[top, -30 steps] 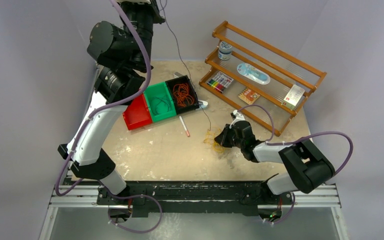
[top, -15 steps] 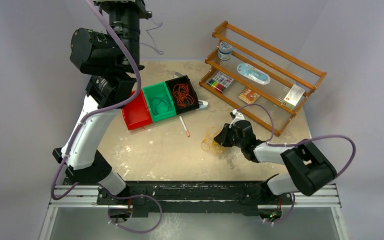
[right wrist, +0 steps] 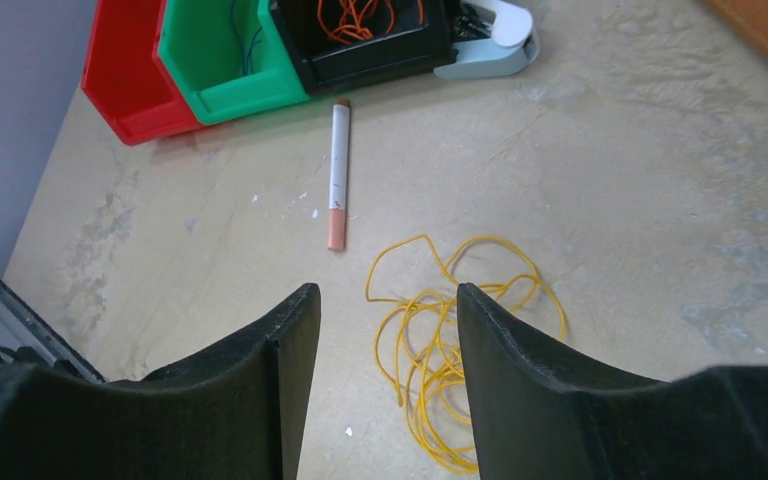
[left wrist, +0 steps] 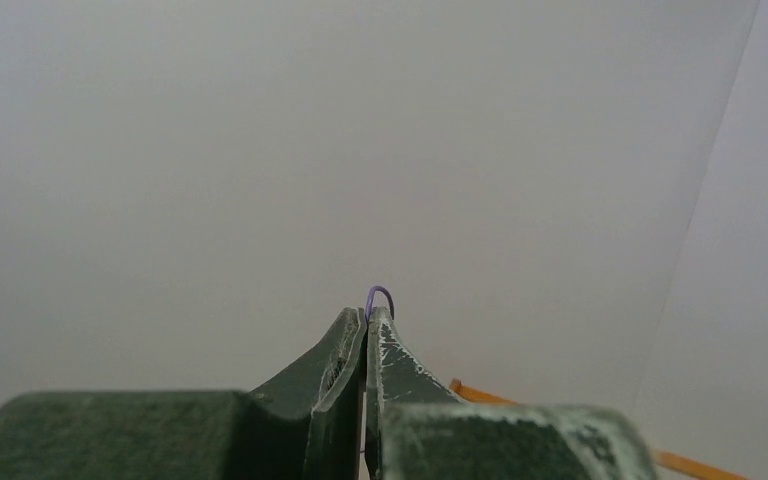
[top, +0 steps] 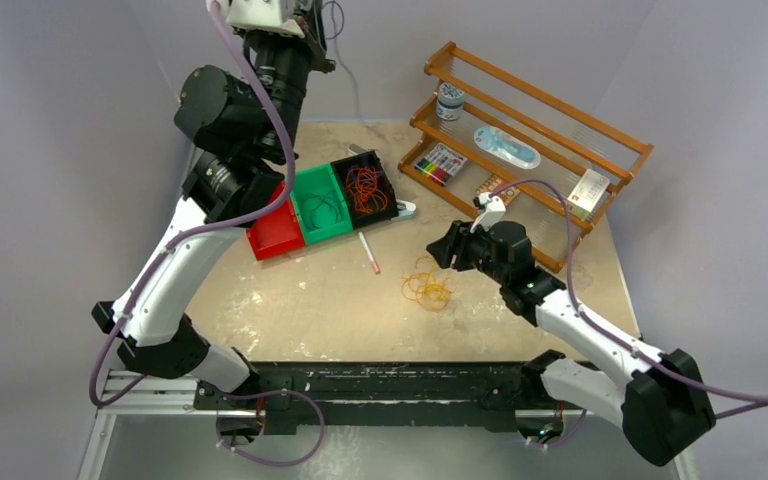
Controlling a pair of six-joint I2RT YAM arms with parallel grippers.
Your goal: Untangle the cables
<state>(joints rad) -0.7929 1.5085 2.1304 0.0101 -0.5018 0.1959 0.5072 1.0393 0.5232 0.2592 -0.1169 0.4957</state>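
A loose yellow cable (top: 427,290) lies in loops on the table, also seen in the right wrist view (right wrist: 460,330). My right gripper (top: 445,250) hovers just right of it, open and holding nothing (right wrist: 388,300). Orange cables (top: 365,187) fill the black bin, and a dark cable (top: 322,205) lies in the green bin. My left gripper (top: 322,22) is raised high at the back, shut (left wrist: 367,318) on a thin purple cable (left wrist: 381,292) that loops out past its tips.
A red bin (top: 273,232) sits left of the green one. A pen (top: 369,253) lies between the bins and the yellow cable. A white and blue device (top: 405,209) sits beside the black bin. A wooden rack (top: 560,108) with small items stands at the back right.
My right gripper opened, let go of the yellow cable and rose almost straight up; the cable now lies on the table. The left arm swung at the top, still shut.
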